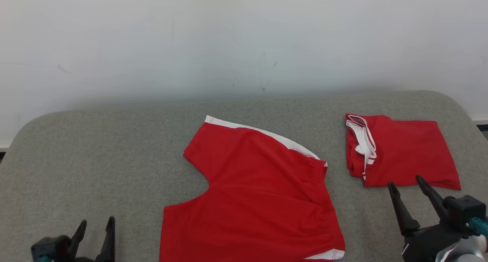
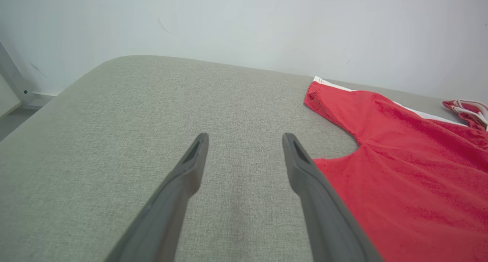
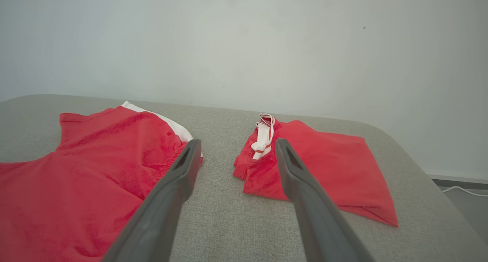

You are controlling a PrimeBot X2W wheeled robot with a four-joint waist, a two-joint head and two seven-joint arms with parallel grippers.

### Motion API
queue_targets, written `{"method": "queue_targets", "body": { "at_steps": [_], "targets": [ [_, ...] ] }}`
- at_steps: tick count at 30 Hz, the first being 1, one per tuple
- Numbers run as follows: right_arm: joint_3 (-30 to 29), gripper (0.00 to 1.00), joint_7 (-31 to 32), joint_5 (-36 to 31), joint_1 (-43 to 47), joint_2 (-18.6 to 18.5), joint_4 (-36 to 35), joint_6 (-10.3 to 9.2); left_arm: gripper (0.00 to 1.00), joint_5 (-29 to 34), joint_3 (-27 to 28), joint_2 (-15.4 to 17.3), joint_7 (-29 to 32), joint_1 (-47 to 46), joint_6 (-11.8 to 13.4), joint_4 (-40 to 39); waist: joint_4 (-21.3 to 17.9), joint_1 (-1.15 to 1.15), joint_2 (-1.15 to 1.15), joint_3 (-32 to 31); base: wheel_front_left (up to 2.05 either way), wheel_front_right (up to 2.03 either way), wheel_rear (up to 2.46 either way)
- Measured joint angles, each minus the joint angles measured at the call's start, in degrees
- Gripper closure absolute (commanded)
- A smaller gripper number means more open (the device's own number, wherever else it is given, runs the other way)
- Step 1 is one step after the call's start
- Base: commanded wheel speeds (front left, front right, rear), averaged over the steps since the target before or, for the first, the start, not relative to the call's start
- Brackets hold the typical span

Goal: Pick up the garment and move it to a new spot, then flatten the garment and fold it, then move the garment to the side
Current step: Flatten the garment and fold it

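Grey padded table point(image 1: 95, 147) against a white wall point(image 1: 228, 37); two red pieces lie on it

Garment in hand, by my reading: the red shorts point(image 1: 251, 193), spread open mid-table, mostly flat, some puckers by the waistband. Waistband faces the robot's right, leg openings face its left, crotch notch on the left edge, white stripe along the far edge. The broad span runs near to far; the near leg runs off the bottom of the head view

Folded red garment point(image 1: 404, 155): far right, apart from the shorts. Looks already done and set aside

Left gripper point(image 1: 97, 221): jaws spread wide, nothing in them, over bare table to the left of the near leg hem, not touching it

Right gripper point(image 1: 405, 180): jaws equally wide, empty, right of the waistband, tips by the folded piece's near edge

Judgement: the shorts lie between the two claws, each about as near, so a fold wants both reaching inward. Hazard: the right claw snagging the folded piece
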Motion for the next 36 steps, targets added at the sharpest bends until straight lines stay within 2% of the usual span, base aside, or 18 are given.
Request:
{"method": "queue_targets", "body": {
  "at_steps": [5, 11, 20, 36],
  "targets": [
    [-3.1, 0.00, 0.0, -1.0, 0.8, 0.7, 0.4, -0.01, 0.00, 4.7, 2.3, -0.6, 0.0, 1.8, 0.0, 2.2, -0.1, 0.00, 0.00, -0.1, 0.00, 0.00, 0.00],
    [-5.2, 0.00, 0.0, -2.2, 2.3, 2.2, 0.6, -0.05, 0.00, 8.0, 5.2, -2.7, 0.0, 3.1, 0.0, 1.9, 0.2, 0.00, 0.00, -0.5, 0.00, 0.00, 0.00],
    [-8.4, 0.00, 0.0, -5.1, 3.1, 4.3, 0.7, -0.07, 0.00, 12.5, 9.5, -5.4, 0.0, 4.4, 0.0, 0.1, 0.5, 0.00, 0.00, -0.9, 0.00, 0.00, 0.00],
    [-11.1, 0.00, 0.0, -8.4, 4.4, 6.5, 0.1, -0.07, 0.00, 19.0, 13.8, -8.0, 0.0, 7.5, 0.0, -3.6, 0.9, 0.00, 0.00, -0.7, 0.00, 0.00, 0.00]
  ]
}}
